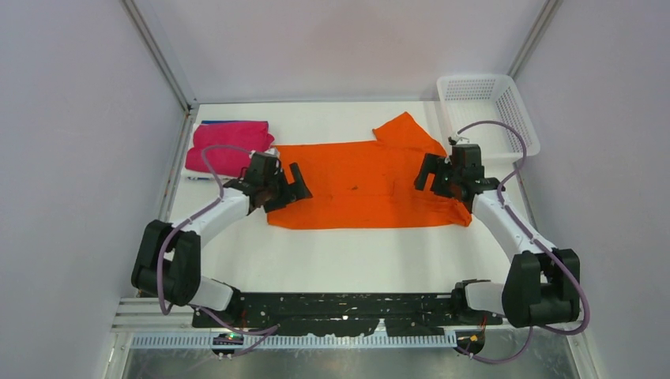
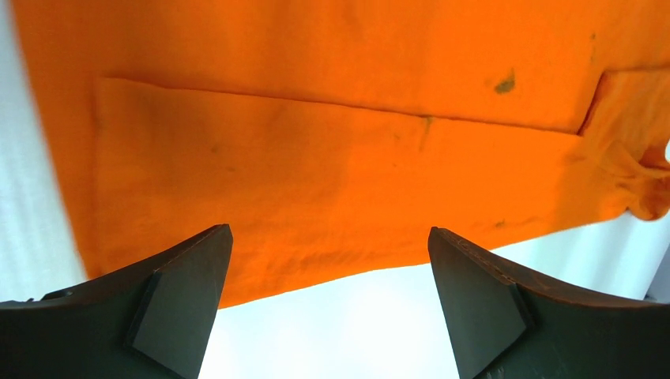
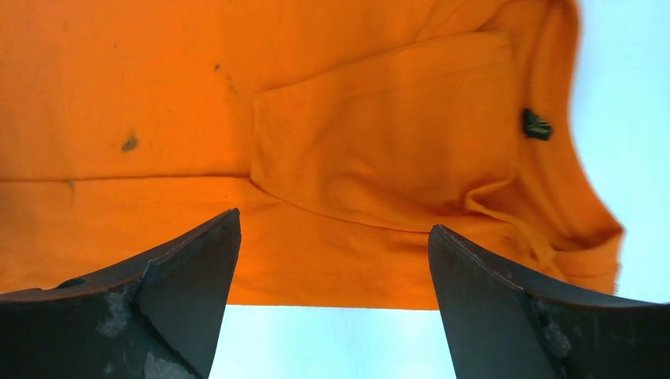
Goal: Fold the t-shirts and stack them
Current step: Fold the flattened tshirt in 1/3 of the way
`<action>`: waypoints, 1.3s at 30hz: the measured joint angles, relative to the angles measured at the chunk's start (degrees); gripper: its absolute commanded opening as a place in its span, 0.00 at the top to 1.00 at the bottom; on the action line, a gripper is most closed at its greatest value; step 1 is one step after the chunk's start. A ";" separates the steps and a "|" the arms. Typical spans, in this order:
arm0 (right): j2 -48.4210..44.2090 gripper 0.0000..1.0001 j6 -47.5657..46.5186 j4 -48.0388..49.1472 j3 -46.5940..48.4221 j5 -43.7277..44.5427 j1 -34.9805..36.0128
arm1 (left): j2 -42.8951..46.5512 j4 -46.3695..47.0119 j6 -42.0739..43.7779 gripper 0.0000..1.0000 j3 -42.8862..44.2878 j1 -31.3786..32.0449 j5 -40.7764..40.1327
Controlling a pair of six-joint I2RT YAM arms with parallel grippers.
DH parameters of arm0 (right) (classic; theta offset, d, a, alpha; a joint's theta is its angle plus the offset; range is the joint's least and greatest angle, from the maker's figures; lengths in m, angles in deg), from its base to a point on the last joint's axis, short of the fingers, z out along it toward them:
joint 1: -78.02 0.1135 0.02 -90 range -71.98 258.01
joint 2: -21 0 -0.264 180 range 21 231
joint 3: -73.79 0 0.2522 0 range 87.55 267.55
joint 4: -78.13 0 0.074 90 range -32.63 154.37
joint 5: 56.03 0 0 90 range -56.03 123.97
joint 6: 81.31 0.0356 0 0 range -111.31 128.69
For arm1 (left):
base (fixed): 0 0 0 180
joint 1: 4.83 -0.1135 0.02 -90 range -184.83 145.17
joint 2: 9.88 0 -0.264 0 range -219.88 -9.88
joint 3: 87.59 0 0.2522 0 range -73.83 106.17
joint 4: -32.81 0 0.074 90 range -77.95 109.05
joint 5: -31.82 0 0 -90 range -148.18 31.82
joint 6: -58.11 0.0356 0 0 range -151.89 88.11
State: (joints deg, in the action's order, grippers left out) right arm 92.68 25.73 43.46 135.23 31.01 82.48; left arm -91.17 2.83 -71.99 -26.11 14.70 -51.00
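The orange t-shirt (image 1: 363, 183) lies flat on the white table, its near long side folded over, one sleeve sticking out at the back right. It fills the left wrist view (image 2: 316, 150) and the right wrist view (image 3: 316, 142). My left gripper (image 1: 294, 186) is open and empty above the shirt's left end (image 2: 328, 260). My right gripper (image 1: 427, 175) is open and empty above the shirt's right part (image 3: 336, 260). The folded magenta-pink t-shirt (image 1: 227, 147) lies at the back left, with a blue edge (image 1: 217, 122) showing behind it.
A white mesh basket (image 1: 486, 110) stands at the back right, close behind the right arm. Grey walls close in both sides and the back. White table (image 1: 355, 260) shows between the shirt and the arm bases.
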 measured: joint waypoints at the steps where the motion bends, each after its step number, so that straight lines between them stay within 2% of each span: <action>1: 0.57 0.05 0.48 0.98 -0.42 -0.92 0.37 | -0.98 0.42 -0.07 0.00 0.39 0.83 0.55; 11: 14.82 0.05 3.39 6.56 -2.67 -5.03 1.42 | -9.66 2.47 -0.42 0.00 1.22 3.43 3.96; 16: 15.50 0.05 5.51 7.67 -2.69 -3.41 1.86 | -9.01 4.00 -0.68 0.00 0.00 3.85 3.96; 19: 13.31 0.05 6.78 7.80 -4.66 -1.84 2.12 | -7.30 4.98 -1.01 0.00 -1.95 4.94 3.30; 25: 5.38 0.05 10.86 1.70 -10.23 0.09 2.16 | -1.16 6.27 -2.86 0.00 -8.28 7.93 2.60; 32: -2.73 0.05 14.58 -1.84 -15.61 1.22 2.10 | 6.47 5.95 -6.34 0.00 -14.64 15.34 0.42; 39: -8.70 0.05 17.14 -14.19 -16.96 5.99 2.05 | 11.74 5.25 -11.82 0.00 -18.47 20.09 -0.72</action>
State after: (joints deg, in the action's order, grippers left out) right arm 83.98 42.87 29.27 118.27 37.00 84.54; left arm -79.44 8.07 -83.82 -44.58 34.78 -51.72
